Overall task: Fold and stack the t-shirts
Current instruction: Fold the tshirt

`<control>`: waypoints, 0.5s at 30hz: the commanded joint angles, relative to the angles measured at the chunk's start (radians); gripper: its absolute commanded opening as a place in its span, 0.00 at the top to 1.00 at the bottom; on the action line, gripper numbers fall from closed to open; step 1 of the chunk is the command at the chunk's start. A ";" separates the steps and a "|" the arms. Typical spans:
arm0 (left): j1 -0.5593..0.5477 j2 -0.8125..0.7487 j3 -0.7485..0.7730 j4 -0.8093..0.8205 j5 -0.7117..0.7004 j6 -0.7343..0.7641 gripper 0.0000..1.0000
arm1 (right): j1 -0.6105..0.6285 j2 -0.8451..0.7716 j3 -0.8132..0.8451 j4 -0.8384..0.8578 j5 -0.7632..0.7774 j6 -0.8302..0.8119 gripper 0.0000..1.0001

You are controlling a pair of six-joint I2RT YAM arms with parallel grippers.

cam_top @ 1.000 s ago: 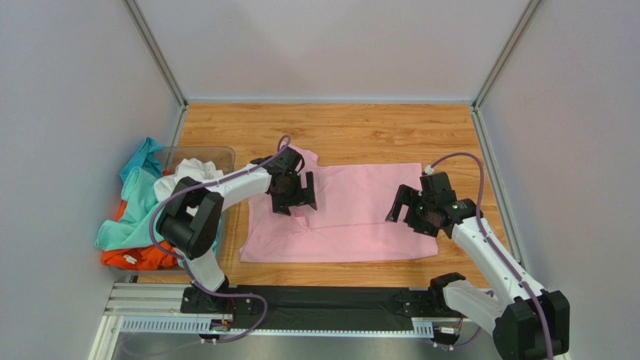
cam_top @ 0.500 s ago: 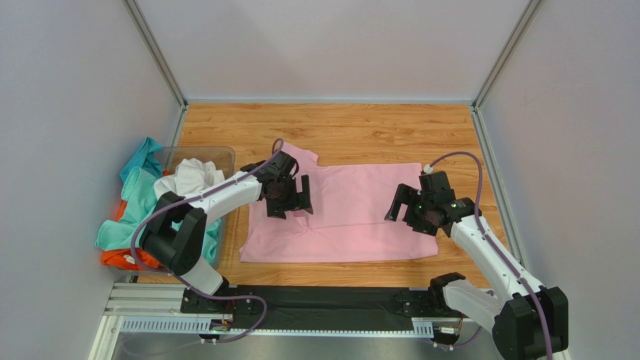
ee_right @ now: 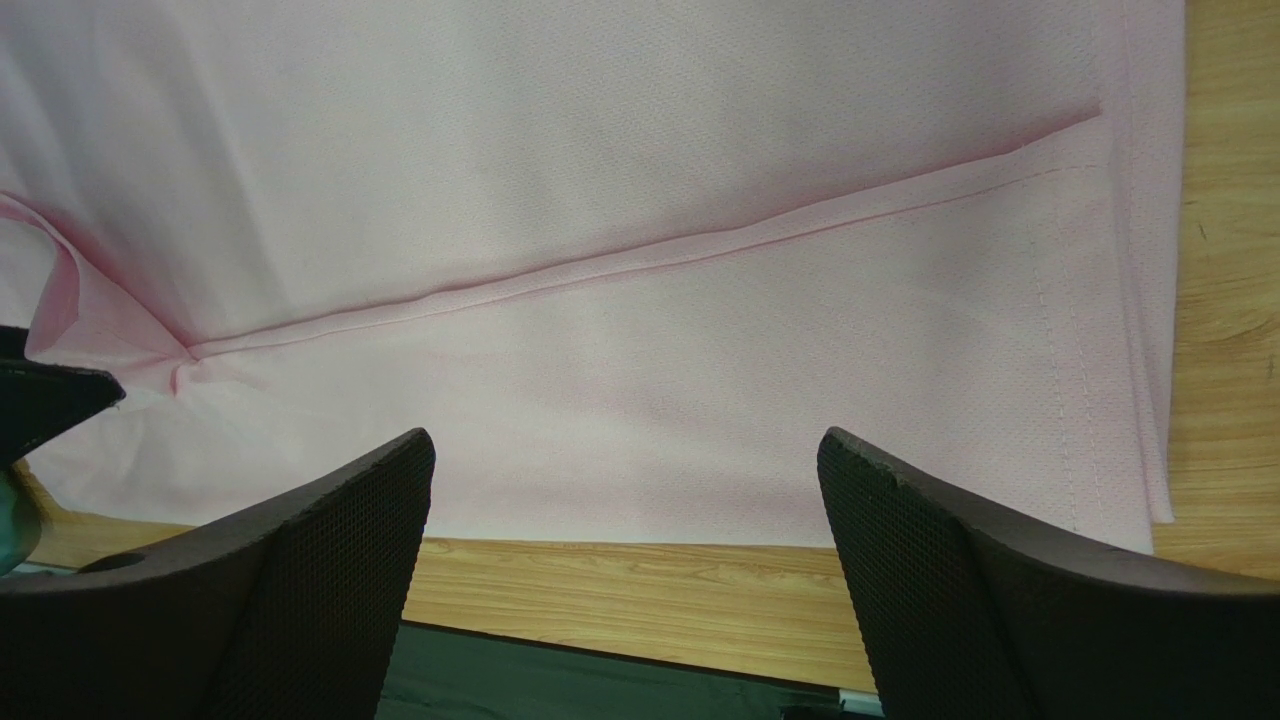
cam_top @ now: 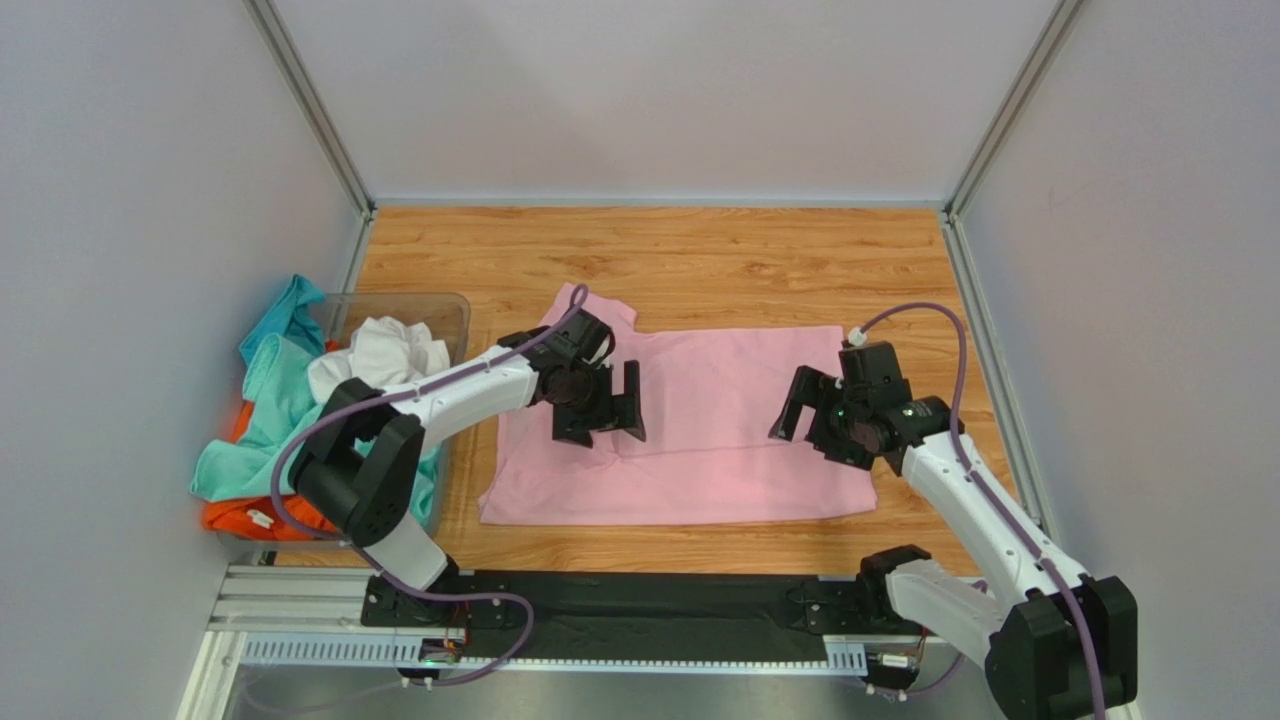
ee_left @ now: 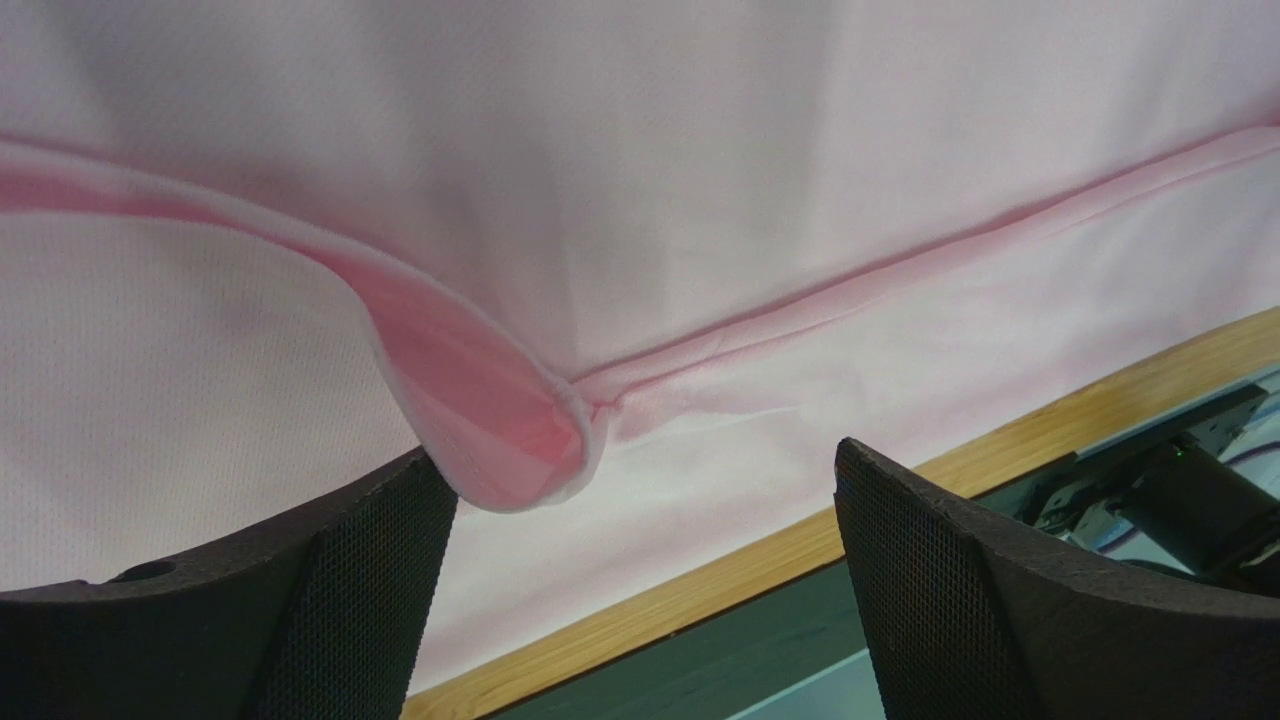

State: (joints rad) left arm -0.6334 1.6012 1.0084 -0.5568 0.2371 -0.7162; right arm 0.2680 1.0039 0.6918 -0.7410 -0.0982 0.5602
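1. The pink t-shirt [cam_top: 706, 450] lies flat at the centre of the wooden table [cam_top: 676, 248]. It is partly folded, with one layer lying over another. A fold edge [ee_right: 646, 255] runs left to right across the shirt.
2. One sleeve [cam_top: 601, 315] projects from the far left corner of the pink t-shirt.
3. The left gripper [cam_top: 601, 408] is positioned over the left part of the pink t-shirt. It is released: its fingers [ee_left: 346, 600] stand wide apart with nothing between them.
4. In the left wrist view, a small raised loop of fabric [ee_left: 496, 435] sits just beside one finger. Whether it touches the finger cannot be determined.
5. The right gripper [cam_top: 819, 413] is positioned over the right part of the pink t-shirt. It is also released, with the fingers spread and nothing grasped.
6. In the right wrist view, the near and right edges of the shirt lie flat on the table.
7. A clear bin [cam_top: 443, 308] stands at the left edge of the table.
8. The white t-shirt [cam_top: 383, 353] is bunched on the bin.
9. The teal t-shirt [cam_top: 278, 398] and the orange t-shirt [cam_top: 278, 515] are heaped at the bin's left side.
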 commanded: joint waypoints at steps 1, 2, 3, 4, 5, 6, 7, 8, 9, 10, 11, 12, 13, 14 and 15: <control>0.001 0.057 0.079 0.034 0.033 0.029 0.00 | 0.005 -0.011 0.005 0.031 0.012 -0.003 0.00; 0.001 0.069 0.090 0.034 0.040 0.034 0.00 | 0.005 -0.011 0.003 0.029 0.021 -0.002 0.00; 0.003 0.089 0.110 0.035 0.057 0.034 0.00 | 0.005 -0.011 0.002 0.028 0.026 -0.002 0.00; 0.001 0.098 0.117 0.037 0.062 0.035 0.00 | 0.005 -0.010 0.000 0.028 0.031 0.001 0.00; 0.003 0.104 0.124 0.043 0.065 0.035 0.00 | 0.005 -0.008 -0.003 0.029 0.032 0.004 0.00; 0.001 0.118 0.134 0.044 0.065 0.034 0.00 | 0.005 -0.007 -0.008 0.028 0.034 0.006 0.00; 0.003 0.124 0.137 0.047 0.064 0.034 0.00 | 0.005 -0.004 -0.011 0.029 0.035 0.007 0.00; 0.001 0.132 0.150 0.047 0.061 0.034 0.00 | 0.005 0.004 -0.014 0.031 0.035 0.007 0.00; 0.001 0.147 0.154 0.047 0.059 0.034 0.00 | 0.005 0.005 -0.015 0.029 0.037 0.007 0.00; 0.003 0.155 0.159 0.047 0.054 0.032 0.00 | 0.004 0.009 -0.017 0.032 0.038 0.007 0.00; 0.001 0.164 0.167 0.046 0.051 0.031 0.00 | 0.005 0.015 -0.017 0.032 0.040 0.007 0.00; 0.001 0.183 0.168 0.046 0.041 0.029 0.00 | 0.005 0.018 -0.017 0.031 0.041 0.006 0.00; 0.001 0.190 0.170 0.044 0.039 0.026 0.00 | 0.005 0.021 -0.015 0.031 0.043 0.006 0.00; 0.003 0.206 0.170 0.044 0.034 0.023 0.00 | 0.005 0.019 -0.015 0.032 0.046 0.004 0.00; 0.003 0.210 0.170 0.043 0.030 0.023 0.00 | 0.004 0.021 -0.015 0.032 0.048 0.004 0.00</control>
State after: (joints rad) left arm -0.6315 1.7855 1.1530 -0.5236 0.2768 -0.7006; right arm 0.2680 1.0222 0.6746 -0.7387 -0.0753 0.5606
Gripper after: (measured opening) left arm 0.995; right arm 0.998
